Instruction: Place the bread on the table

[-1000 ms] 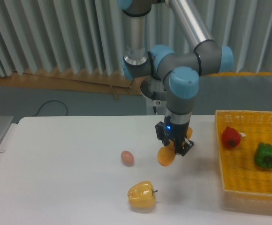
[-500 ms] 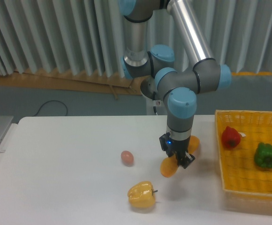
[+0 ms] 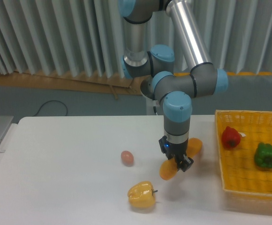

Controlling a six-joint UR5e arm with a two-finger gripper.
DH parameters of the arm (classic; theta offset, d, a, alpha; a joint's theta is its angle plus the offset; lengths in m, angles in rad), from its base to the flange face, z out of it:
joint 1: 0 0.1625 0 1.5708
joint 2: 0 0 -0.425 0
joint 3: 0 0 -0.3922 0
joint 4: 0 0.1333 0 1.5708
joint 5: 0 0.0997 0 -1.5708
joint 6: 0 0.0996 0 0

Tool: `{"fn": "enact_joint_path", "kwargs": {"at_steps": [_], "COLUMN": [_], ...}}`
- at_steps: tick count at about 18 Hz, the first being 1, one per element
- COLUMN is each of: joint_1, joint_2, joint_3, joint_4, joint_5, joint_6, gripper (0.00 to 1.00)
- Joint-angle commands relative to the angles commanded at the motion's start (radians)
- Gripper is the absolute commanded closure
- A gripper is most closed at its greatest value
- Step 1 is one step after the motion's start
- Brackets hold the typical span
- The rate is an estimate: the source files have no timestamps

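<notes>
Bread (image 3: 168, 170) shifted left, seemingly tool-gripped (image 3: 180, 161); three peppers, one egg (image 3: 127, 158).

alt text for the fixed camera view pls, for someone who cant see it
A robot gripper holds an orange bread loaf low over a white table. A brown egg and yellow pepper lie nearby; a yellow basket at right holds a red pepper and a green pepper.

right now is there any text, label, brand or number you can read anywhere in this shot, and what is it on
None can be read.
The gripper, shut on the bread, shows only a small blue light, no lettering.
The red pepper carries a small white patch, too small to tell whether it bears print.
</notes>
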Motion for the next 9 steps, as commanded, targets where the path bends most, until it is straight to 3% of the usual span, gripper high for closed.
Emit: {"fn": "enact_joint_path", "kwargs": {"at_steps": [3,4,5,9], "joint_1": [0.000,0.000,0.000,0.002], "joint_2": [0.000,0.002,0.003,0.015], "joint_3": [0.000,0.002,0.002,0.012], "joint_4": [0.000,0.000,0.000,0.000], "joint_5": [0.000,0.000,0.000,0.003], "joint_6": [0.002,0.002,0.002,0.003], "gripper": [0.29,0.09,0.00,0.00]}}
